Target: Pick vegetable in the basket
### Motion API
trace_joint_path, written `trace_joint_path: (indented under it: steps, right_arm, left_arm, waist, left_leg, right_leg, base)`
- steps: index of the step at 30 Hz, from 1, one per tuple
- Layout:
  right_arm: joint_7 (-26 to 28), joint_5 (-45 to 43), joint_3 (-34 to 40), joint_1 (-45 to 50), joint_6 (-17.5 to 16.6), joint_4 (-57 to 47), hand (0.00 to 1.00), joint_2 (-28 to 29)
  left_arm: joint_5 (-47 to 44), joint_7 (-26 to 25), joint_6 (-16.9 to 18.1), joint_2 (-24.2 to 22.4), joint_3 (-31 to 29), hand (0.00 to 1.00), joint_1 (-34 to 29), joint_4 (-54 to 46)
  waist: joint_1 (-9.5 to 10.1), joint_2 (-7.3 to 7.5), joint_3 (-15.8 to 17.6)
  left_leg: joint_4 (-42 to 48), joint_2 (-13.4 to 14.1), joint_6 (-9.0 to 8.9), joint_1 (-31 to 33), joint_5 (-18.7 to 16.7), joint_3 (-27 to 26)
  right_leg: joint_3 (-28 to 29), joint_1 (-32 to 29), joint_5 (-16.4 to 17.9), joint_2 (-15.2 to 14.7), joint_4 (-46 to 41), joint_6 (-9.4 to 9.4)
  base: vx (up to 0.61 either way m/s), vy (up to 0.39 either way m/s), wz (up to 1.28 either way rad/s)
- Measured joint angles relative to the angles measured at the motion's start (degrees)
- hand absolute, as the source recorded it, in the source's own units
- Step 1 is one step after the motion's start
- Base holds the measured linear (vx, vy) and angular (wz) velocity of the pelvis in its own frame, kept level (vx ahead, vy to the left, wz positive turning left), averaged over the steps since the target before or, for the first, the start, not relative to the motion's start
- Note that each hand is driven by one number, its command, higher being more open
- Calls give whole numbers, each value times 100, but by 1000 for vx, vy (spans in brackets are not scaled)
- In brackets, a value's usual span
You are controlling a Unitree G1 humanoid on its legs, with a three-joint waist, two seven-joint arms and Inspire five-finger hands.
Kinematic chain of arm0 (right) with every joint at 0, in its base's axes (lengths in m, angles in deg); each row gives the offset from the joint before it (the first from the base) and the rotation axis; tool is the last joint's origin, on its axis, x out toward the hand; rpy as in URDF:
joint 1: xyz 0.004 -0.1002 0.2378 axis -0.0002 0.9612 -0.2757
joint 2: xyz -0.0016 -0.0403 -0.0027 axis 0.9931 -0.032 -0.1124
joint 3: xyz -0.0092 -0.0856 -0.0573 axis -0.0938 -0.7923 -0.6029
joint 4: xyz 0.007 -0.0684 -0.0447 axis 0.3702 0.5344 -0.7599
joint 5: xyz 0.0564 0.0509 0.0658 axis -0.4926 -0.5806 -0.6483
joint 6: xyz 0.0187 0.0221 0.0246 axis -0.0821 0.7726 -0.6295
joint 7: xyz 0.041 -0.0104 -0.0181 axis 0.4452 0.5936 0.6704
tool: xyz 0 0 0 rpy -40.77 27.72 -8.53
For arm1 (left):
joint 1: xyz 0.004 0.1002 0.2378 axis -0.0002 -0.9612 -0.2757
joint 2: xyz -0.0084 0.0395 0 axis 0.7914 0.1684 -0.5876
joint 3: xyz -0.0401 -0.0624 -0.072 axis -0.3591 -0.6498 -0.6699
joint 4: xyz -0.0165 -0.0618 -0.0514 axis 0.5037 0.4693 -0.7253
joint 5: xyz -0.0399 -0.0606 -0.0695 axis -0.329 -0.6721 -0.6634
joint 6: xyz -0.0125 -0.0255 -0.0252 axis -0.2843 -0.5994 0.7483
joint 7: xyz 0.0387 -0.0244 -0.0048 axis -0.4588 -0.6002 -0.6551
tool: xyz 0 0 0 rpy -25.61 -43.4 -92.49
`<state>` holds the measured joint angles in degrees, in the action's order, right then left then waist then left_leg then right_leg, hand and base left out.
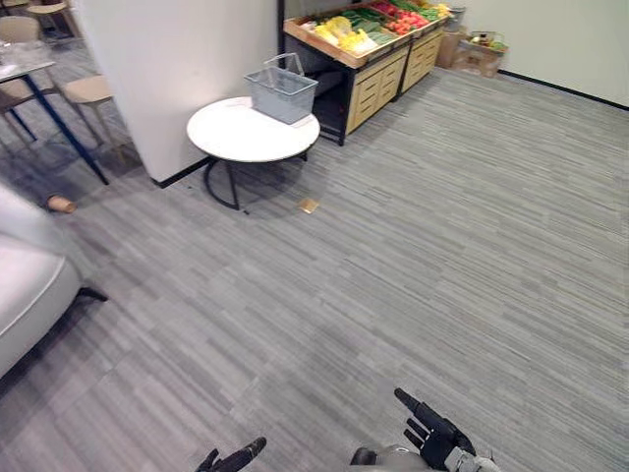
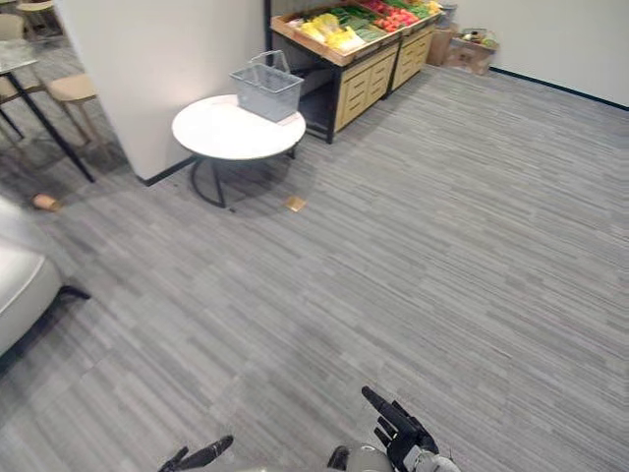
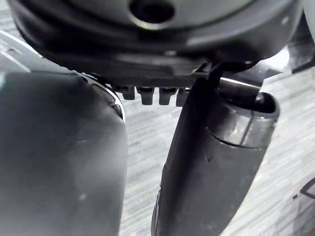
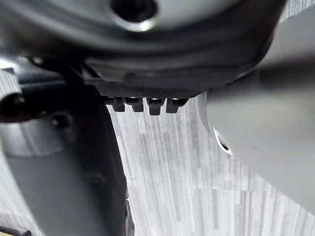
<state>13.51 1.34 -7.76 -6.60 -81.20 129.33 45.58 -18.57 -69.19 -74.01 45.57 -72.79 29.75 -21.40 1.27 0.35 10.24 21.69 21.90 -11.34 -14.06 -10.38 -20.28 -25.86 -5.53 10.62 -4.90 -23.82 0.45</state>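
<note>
Far across the grey floor, vegetables heaped on a wooden stand, grey wire basket on the round white table beside it, left hand and right hand low, fingers straight

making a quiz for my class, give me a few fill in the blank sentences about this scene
The grey basket stands on the round ____ table.
The vegetables lie on the wooden stand, not in the ____.
The left hand and the right hand each hold ____.
A small brown scrap lies on the ____ near the table.
Missing words: white; basket; nothing; floor.
</note>
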Motion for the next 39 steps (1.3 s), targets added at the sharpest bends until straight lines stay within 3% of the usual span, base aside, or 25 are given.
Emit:
trace_joint_path:
  steps: [1, 2, 3, 5, 6, 8, 10, 11, 12, 13, 14, 15, 16, 17, 20, 24, 25, 27, 29, 30, 32, 34, 36, 38, 39]
  right_arm:
    - [0, 5, 0, 5, 3, 65, 100, 14]
    - [-4, 11, -1, 1, 11, 83, 100, 2]
    - [-41, 15, -2, -17, 19, 234, 100, -49]
    - [-85, 2, -10, -35, 20, 428, 100, -55]
    - [-90, -7, -13, -16, 26, 512, 100, -42]
    - [-88, -14, -5, -20, 21, 504, 100, -6]
    - [-82, -12, 83, -76, 18, 486, 100, 53]
    - [-78, -13, 101, -78, 19, 481, 100, 66]
    - [-56, -14, 97, -52, 24, 457, 100, 57]
    - [-41, -15, 87, -25, 25, 442, 100, 32]
    - [-10, -17, -27, 61, 23, 423, 100, -29]
    - [-24, -17, -198, 87, -21, 414, 100, -47]
    - [-28, -20, -279, 79, -27, 412, 100, -32]
    - [16, -17, -430, 58, -53, 347, 100, 20]
    - [16, -9, -500, 75, -81, 334, 100, 38]
    - [10, 4, -515, 188, -66, 342, 100, 81]
    - [30, 7, -459, 195, -43, 317, 100, 81]
    - [41, 16, -295, 160, -3, 240, 100, 87]
    - [106, 14, -25, 134, 0, 204, 100, 134]
    - [122, 15, 31, 124, 1, 148, 100, 130]
    - [163, 11, 106, 90, 1, 63, 100, 98]
    - [215, -3, 114, 60, -2, -65, 100, 38]
    - [295, -11, 136, 56, -22, -204, 100, 22]
    - [326, -9, 300, 57, -30, -253, 100, 84]
    - [325, -9, 327, 59, -31, -262, 100, 97]
  left_arm:
    - [16, 5, 19, -29, -136, 100, 13, -7]
    - [19, 15, 59, -66, -245, 100, 35, -45]
    - [14, 36, 124, -179, -444, 100, 54, -124]
    - [12, 48, 225, -245, -491, 100, 71, -196]
    - [13, 120, 239, -270, -582, 100, 69, -246]
    - [4, 143, 236, -327, -642, 100, 89, -302]
    - [-55, 170, 205, -277, -672, 100, 187, -321]
    - [-63, 169, 223, -280, -668, 100, 205, -332]
    - [-101, 154, 271, -282, -619, 100, 211, -332]
    - [-114, 133, 294, -288, -587, 100, 198, -327]
    - [-134, 116, 355, -358, -467, 100, 112, -305]
    - [-245, 98, 367, -390, -396, 100, 14, -238]
    - [-330, 91, 348, -364, -397, 100, 11, -205]
    - [-435, 40, 344, -285, -352, 100, 74, -206]
    - [-501, -7, 328, -233, -358, 100, 73, -165]
    - [-424, -16, 200, -170, -414, 100, -74, -33]
    - [-420, -13, 198, -166, -422, 100, -86, 2]
    - [-421, -18, 197, -164, -436, 100, -87, 0]
    - [-421, -39, 205, -124, -417, 100, -101, 3]
    - [-428, -43, 231, -119, -396, 100, -124, 3]
    - [-441, -2, 326, -121, -313, 100, -79, 3]
    - [-494, 56, 388, -119, -166, 100, 60, 2]
    - [-514, 168, 403, -122, -156, 100, 192, 2]
    - [-559, 278, 424, -170, -188, 100, 257, 2]
    - [-559, 278, 424, -171, -190, 100, 247, 2]
  waist:
    - [-9, -103, -33]
    - [-7, -160, -33]
    - [2, -184, -25]
    - [1, -92, 23]
    - [14, -11, 15]
    - [37, 66, 46]
    - [135, 201, 136]
    - [143, 249, 164]
    - [146, 254, 179]
    - [154, 191, 182]
    - [216, -40, 166]
    - [305, -82, 159]
    - [300, -46, 170]
    - [268, 84, 207]
    - [273, 152, 196]
    - [270, 332, -77]
    - [267, 353, -153]
    - [264, 392, -183]
    - [236, 428, -164]
    - [186, 414, -158]
    - [102, 342, -158]
    - [37, 223, -121]
    - [-60, 89, -99]
    - [-73, 102, -28]
    - [-73, 118, -13]
  left_leg:
    - [744, 305, 241, 325, 159, 33]
    - [1243, 440, 306, 522, 214, 81]
    - [2201, 466, 234, 905, 117, 224]
    - [2979, 201, 206, 1225, -190, 174]
    - [3039, -12, 296, 1444, -348, 10]
    - [2624, -300, 422, 1814, -610, -188]
    - [1447, -895, 609, 2384, -715, -234]
    - [1063, -1086, 692, 2522, -632, -210]
    - [55, -1421, 726, 2746, -148, -76]
    - [-534, -1520, 718, 2807, 208, 35]
    - [-1234, -1508, 668, 2936, 816, 261]
    - [-1034, -1505, 946, 2899, 1479, 366]
    - [-929, -1529, 1075, 2917, 1562, 367]
    - [-868, -1620, 1201, 2922, 1471, 325]
    - [-1128, -1767, 1255, 2627, 1441, 291]
    - [-1588, -2181, 1378, 2018, 1272, 149]
    - [-1571, -2220, 1401, 1959, 1151, 132]
    - [-1546, -2281, 1445, 1790, 893, 53]
    - [-1539, -2346, 1494, 1444, 683, 31]
    - [-1550, -2343, 1481, 1159, 555, 30]
    - [-1564, -2238, 1422, 833, 353, 47]
    - [-1561, -2041, 1350, 679, 222, 128]
    - [-1560, -1779, 1211, 599, 122, 316]
    - [-1525, -1562, 872, 323, -124, 481]
    - [-1503, -1550, 839, 272, -169, 493]
  right_leg:
    - [12, 165, 7, 269, 284, 106]
    - [44, 275, -15, 402, 459, 165]
    - [134, 552, -67, 596, 821, 265]
    - [260, 1086, -120, 664, 1296, 322]
    - [371, 1357, -124, 663, 1513, 323]
    - [558, 1601, -125, 631, 1727, 322]
    - [766, 1787, -117, 381, 1822, 309]
    - [774, 1841, -113, 284, 1832, 302]
    - [788, 1942, -99, 151, 1837, 277]
    - [825, 2019, -83, 153, 1857, 240]
    - [978, 2182, 14, 260, 1937, 87]
    - [1161, 2420, 202, 226, 2036, -182]
    - [1195, 2481, 205, 193, 2090, -189]
    - [1232, 2479, 102, 84, 2065, -185]
    - [1277, 2475, -231, -52, 1835, -343]
    - [1513, 2217, -323, -497, 713, -460]
    - [1556, 1910, -396, -636, 40, -647]
    - [1683, 1322, -764, -933, -1246, -1559]
    - [1658, 849, -442, -1177, -2437, -1523]
    - [1366, 675, -7, -1275, -2774, -1335]
    - [873, 293, 543, -1271, -2554, -883]
    - [610, -111, 628, -1098, -1799, -729]
    - [560, -401, 366, -825, -519, -709]
    - [609, -452, -927, -687, 1738, -800]
    - [628, -461, -987, -706, 1829, -802]
  base:
    - [404, -387, -34]
    - [412, -289, -37]
    - [405, -197, -37]
    - [410, -167, -36]
    - [405, -149, -43]
    - [369, -96, -51]
    - [327, 19, -49]
    - [283, 67, -32]
    - [235, 83, -24]
    - [265, 122, -42]
    - [447, 227, -69]
    - [446, 233, -63]
    - [410, 231, -37]
    - [219, 127, 2]
    - [254, 145, 2]
    - [269, 173, -5]
    - [280, 166, -1]
    - [250, 129, -16]
    - [249, 88, -20]
    - [265, 42, -10]
    - [266, 17, -4]
    - [242, -63, 18]
    - [269, -142, 45]
    - [421, -274, 41]
    - [507, -349, 28]
